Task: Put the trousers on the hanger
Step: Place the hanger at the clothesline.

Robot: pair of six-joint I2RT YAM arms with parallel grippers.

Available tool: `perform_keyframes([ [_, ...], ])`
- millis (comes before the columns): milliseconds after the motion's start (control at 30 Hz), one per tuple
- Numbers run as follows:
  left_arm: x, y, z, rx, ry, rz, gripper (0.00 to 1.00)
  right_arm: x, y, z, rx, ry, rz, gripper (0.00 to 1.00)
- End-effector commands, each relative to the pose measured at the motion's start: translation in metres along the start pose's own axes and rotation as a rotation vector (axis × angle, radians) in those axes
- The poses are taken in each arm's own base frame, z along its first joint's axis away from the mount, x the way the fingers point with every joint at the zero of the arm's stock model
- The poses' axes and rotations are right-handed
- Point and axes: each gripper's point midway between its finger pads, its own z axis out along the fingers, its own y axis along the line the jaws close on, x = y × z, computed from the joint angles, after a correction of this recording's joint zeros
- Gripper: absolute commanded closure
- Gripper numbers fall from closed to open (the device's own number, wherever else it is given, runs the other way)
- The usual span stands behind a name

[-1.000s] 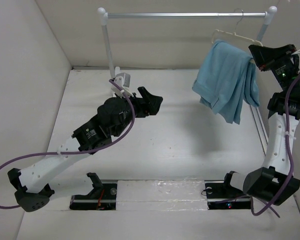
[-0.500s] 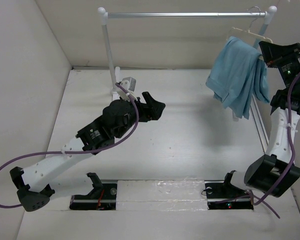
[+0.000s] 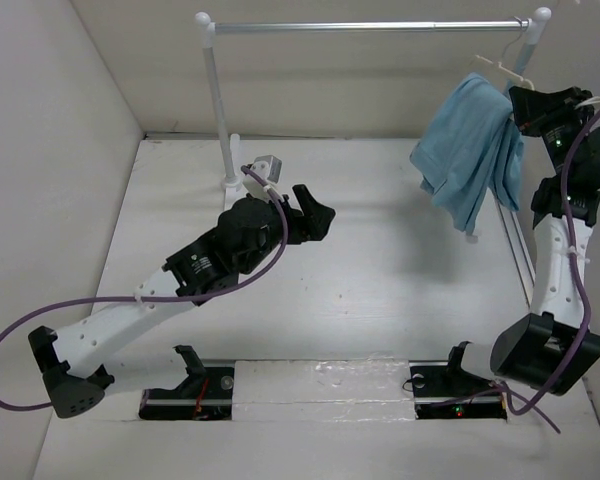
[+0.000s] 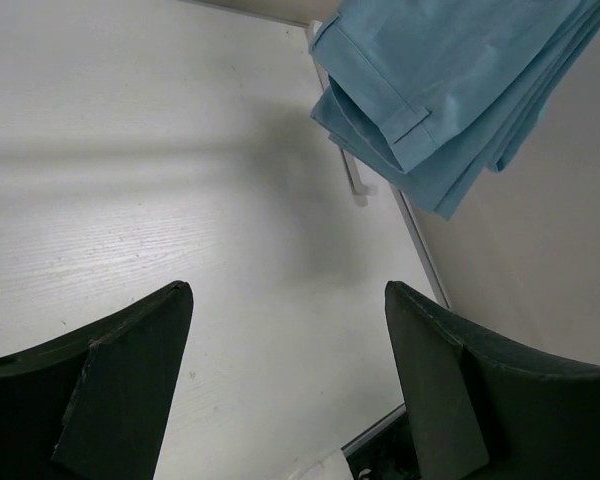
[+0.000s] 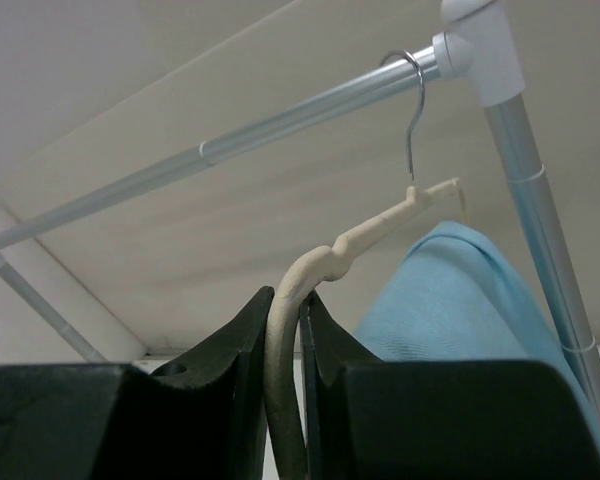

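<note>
The sky-blue trousers (image 3: 470, 150) hang folded over the pale beige hanger (image 3: 502, 70) at the far right. They also show in the left wrist view (image 4: 450, 90) and the right wrist view (image 5: 460, 300). My right gripper (image 3: 525, 100) is shut on the hanger's shoulder (image 5: 310, 280) and holds it high beside the rail. The wire hook (image 5: 412, 110) is at the rail's right end; I cannot tell whether it rests on the bar. My left gripper (image 3: 318, 215) is open and empty over the middle of the table, its fingers (image 4: 130, 370) wide apart.
The metal clothes rail (image 3: 370, 28) spans the back on white posts (image 3: 220, 110). Its right post (image 5: 530, 200) stands close to the hanger. Side walls close in the white table (image 3: 380, 280). A rail foot runs along the right edge (image 3: 520, 250).
My right gripper has carried the hanger and trousers right and slightly down toward the rail's right end. My left arm has shifted slightly right and forward.
</note>
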Motion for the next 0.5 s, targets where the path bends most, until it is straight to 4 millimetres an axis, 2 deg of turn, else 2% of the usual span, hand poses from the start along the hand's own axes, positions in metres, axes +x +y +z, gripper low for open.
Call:
perform_keyframes([
  [0, -0.007, -0.002, 0.002, 0.007, -0.034, -0.007, 0.26, -0.033, 0.032, -0.005, -0.054, -0.134, -0.149, 1.0],
  [133, -0.006, 0.002, 0.004, -0.01, -0.039, -0.004, 0.26, -0.005, 0.026, -0.015, -0.015, -0.069, -0.159, 0.99],
  [167, -0.004, 0.003, 0.005, -0.013, -0.036, -0.003, 0.26, -0.001, 0.031, -0.02, -0.018, -0.062, -0.157, 0.86],
  [200, -0.004, 0.003, 0.006, -0.013, -0.036, -0.003, 0.26, 0.003, 0.03, -0.023, -0.01, -0.051, -0.156, 0.77],
  [233, -0.003, 0.003, 0.007, -0.014, -0.034, -0.002, 0.25, 0.018, 0.022, -0.028, 0.008, -0.019, -0.142, 0.68],
  [267, -0.002, 0.004, 0.009, -0.018, -0.03, -0.002, 0.25, 0.022, 0.02, -0.031, 0.017, -0.008, -0.134, 0.53],
  [333, 0.0, 0.004, 0.013, -0.029, -0.023, 0.011, 0.25, 0.034, 0.014, -0.041, 0.061, 0.035, -0.131, 0.44],
  [467, -0.004, 0.019, 0.026, -0.131, -0.036, 0.05, 0.24, 0.039, 0.004, -0.053, 0.132, 0.129, -0.172, 0.33],
])
